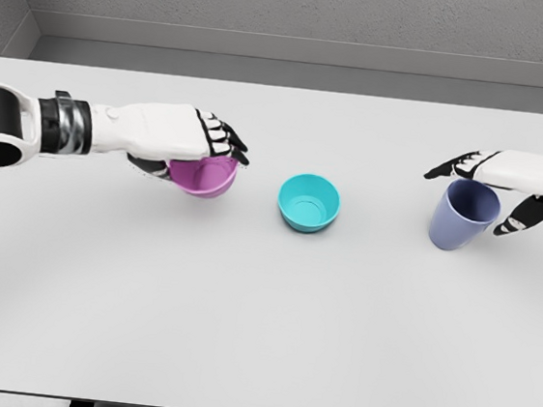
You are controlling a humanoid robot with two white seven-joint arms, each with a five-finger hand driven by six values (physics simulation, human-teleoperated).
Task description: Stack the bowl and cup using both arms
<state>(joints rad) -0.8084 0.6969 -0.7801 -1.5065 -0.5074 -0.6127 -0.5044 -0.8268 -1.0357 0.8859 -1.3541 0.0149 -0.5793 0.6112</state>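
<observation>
Both hands at their pick-ups, nothing stacked yet.

Left hand wraps the glossy pink bowl left of tabletop centre; right hand brackets the tilted lilac cup near the right edge, grip unclear. The teal bowl sits mid-table, round and smooth; next, probably carry both to it.

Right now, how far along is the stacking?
Nothing is stacked yet. The left hand grips the pink bowl; the right hand is at the purple cup. The teal bowl stands alone mid-table. Both pieces still need moving and nesting.
</observation>
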